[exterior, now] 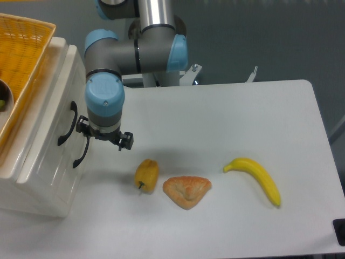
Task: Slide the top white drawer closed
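The white cabinet stands at the left edge. Its top white drawer has a panelled front with a black arched handle. The lower drawer front has its own black handle. The two fronts look about level, and I see no clear gap. My gripper hangs under the blue-capped wrist, just right of the two handles and close to the drawer fronts. Its fingers show below the wrist and are open, but I cannot tell whether they are touching the drawer.
A yellow wicker basket sits on top of the cabinet. On the white table lie a yellow pepper, a triangular pastry and a banana. The arm's base stands at the back behind the table.
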Motion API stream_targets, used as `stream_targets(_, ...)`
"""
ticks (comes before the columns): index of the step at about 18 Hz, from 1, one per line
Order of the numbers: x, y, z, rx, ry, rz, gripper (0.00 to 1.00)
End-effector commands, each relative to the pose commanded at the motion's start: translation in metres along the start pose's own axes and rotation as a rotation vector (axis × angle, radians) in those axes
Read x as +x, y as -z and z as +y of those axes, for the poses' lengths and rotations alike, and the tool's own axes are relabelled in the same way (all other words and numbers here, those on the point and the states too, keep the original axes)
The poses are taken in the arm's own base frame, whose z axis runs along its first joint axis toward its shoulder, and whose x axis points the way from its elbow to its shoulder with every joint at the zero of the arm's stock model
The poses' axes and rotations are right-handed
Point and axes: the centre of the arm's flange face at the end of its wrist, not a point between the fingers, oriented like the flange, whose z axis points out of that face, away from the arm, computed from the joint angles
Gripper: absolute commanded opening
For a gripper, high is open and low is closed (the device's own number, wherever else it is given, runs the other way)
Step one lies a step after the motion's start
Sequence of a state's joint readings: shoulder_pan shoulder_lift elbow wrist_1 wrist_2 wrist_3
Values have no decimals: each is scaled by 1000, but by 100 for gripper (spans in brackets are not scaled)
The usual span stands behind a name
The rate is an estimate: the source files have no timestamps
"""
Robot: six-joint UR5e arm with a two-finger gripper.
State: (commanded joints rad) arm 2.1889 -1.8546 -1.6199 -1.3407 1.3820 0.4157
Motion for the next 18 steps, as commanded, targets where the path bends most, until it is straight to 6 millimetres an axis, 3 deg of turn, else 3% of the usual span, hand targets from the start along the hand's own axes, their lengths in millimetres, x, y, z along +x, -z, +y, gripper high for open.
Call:
stream_targets(4,-47,16,11,6,0,-48,100)
stream_targets(8,-108,49,37,44,1,-99,100)
stream_targets(15,-205,73,87,5,-61,-170,100)
stream_targets(18,-246,93,111,24,-91,-187,100)
